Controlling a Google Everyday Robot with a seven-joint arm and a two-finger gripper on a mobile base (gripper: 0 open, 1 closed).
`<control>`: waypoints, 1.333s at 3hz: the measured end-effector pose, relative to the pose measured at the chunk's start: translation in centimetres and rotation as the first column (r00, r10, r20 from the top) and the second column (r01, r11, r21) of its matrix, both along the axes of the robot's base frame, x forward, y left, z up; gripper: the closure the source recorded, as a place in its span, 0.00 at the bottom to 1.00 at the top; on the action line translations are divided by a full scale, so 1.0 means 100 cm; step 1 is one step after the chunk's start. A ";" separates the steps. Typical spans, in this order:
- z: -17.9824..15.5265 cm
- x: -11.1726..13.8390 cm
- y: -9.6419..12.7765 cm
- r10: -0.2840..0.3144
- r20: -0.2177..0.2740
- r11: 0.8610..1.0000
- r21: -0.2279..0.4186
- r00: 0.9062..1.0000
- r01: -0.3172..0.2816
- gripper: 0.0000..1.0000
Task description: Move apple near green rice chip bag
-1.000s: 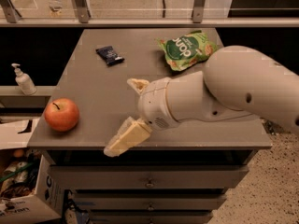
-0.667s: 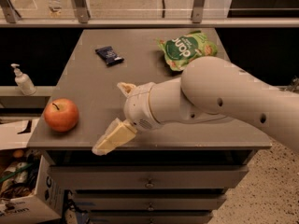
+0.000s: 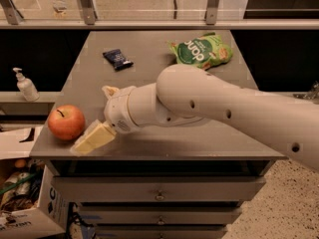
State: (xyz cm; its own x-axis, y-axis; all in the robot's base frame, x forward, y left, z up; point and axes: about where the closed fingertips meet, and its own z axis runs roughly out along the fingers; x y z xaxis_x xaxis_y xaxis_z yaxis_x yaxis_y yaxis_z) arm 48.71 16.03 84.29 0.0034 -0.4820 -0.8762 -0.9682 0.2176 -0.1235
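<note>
The red-orange apple (image 3: 66,122) sits at the front left corner of the grey table (image 3: 149,59). The green rice chip bag (image 3: 201,51) lies at the table's back right. My gripper (image 3: 97,114) reaches in from the right on a thick white arm and is just right of the apple, low over the table. Its two pale fingers are spread apart, one fingertip (image 3: 92,138) near the front edge and the other further back. It holds nothing and does not touch the apple.
A small dark blue packet (image 3: 117,59) lies at the back left of the table. A soap dispenser (image 3: 25,84) stands on a shelf to the left. A cardboard box (image 3: 22,203) sits on the floor at lower left. Drawers are below the tabletop.
The gripper has moved left across the front of the table, closing the gap to the apple. The apple, bag and packet have not moved.
</note>
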 end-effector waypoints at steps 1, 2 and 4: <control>0.004 0.005 0.031 0.014 -0.011 0.999 0.044 1.000 -0.014 0.00; 0.006 0.000 0.054 0.030 -0.033 0.996 0.084 0.999 -0.027 0.00; -0.006 -0.017 0.062 0.041 -0.073 0.994 0.102 0.997 -0.033 0.41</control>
State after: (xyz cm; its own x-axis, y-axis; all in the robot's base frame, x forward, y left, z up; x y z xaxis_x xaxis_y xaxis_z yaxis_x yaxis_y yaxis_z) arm 47.05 22.19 83.73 -0.0475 -0.3923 -0.9186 -0.9815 0.1893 -0.0301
